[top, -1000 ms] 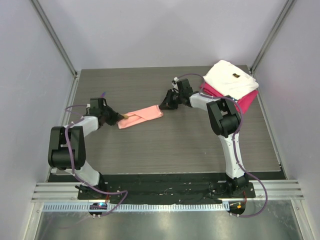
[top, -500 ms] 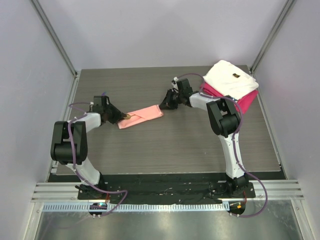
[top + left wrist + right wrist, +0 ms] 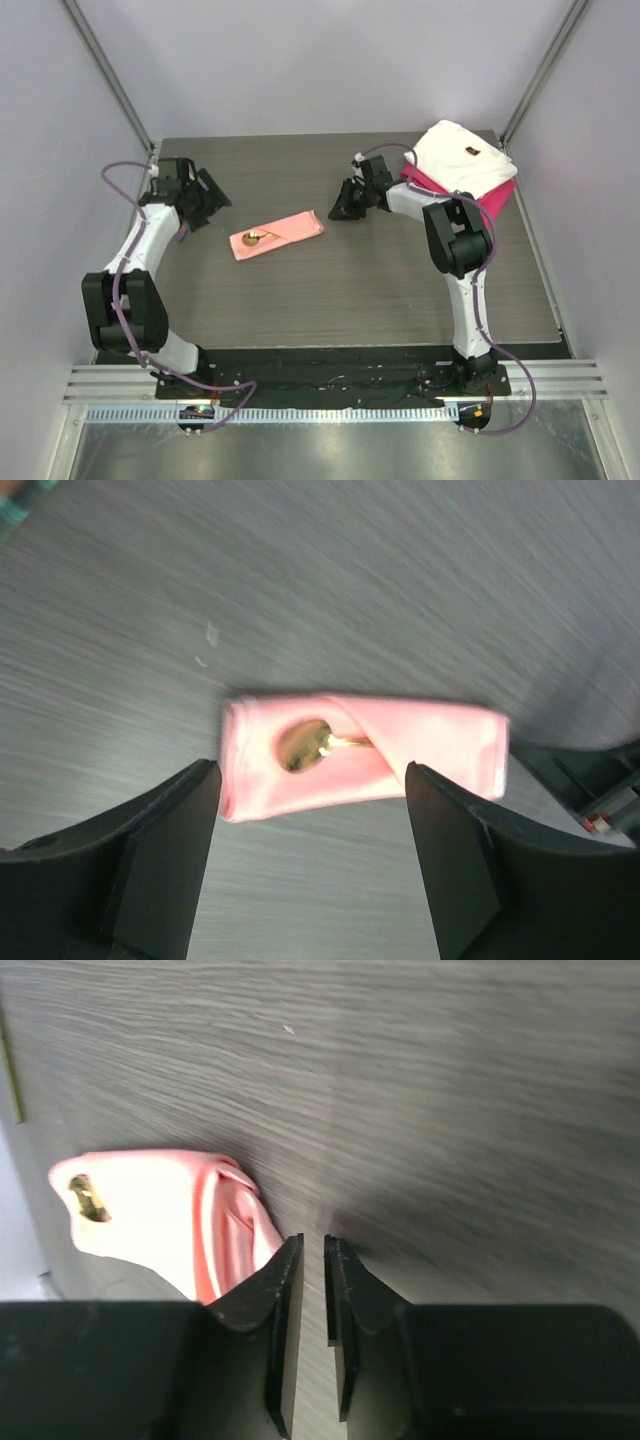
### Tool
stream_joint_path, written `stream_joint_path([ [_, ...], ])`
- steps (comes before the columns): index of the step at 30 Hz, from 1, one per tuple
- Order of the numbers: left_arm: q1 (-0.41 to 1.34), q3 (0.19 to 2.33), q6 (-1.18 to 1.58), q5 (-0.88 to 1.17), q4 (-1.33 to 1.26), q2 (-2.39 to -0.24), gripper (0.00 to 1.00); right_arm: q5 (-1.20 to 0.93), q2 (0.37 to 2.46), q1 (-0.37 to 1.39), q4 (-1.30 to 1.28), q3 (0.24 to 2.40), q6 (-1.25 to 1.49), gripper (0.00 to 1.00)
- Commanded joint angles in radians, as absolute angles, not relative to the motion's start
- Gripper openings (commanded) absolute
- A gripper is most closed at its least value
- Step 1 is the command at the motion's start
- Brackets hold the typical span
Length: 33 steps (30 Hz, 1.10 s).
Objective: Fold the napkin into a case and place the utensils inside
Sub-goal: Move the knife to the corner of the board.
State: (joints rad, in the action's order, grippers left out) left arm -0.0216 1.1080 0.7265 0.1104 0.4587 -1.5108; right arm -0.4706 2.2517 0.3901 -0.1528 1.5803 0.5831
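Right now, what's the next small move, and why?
Probably draw the right gripper away from the napkin. The napkin lies folded with the gold spoon tucked in, the left gripper is open and clear, and the right one, nearly closed, holds nothing.

The jaws stand wide apart at the near edge of the view. The grey wood-grain table (image 3: 420,600) fills the space beyond them. Just past their tips, spanning nearly the whole gap between them, lies the napkin (image 3: 440,750), folded into a long pink band. Toward the end of the band nearer one jaw, the round bowl of a gold spoon (image 3: 303,745) rests on the cloth, and its thin handle (image 3: 350,743) runs under a slanted flap toward the other jaw. Outside that second jaw, close to the napkin's end, a black machine part (image 3: 580,770) shows. Farther out from the jaws, small white specks (image 3: 211,633) mark the table.
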Motion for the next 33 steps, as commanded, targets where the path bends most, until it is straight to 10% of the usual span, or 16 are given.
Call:
stream_joint_path([
  [1, -0.048, 1.334, 0.48, -0.104, 0.736, -1.612, 0.8, -0.353, 2.112, 0.38, -0.261, 1.54, 0.491, 0.25],
  [10, -0.097, 1.831, 0.221, -0.226, 1.046, -2.052, 0.79, -0.442, 1.859, 0.393, -0.198, 1.265, 0.489, 0.36],
  [33, -0.161, 1.982, 0.492, -0.227, 1.114, -2.276, 0.78, -0.532, 1.591, 0.417, -0.067, 0.999, 0.497, 0.39],
])
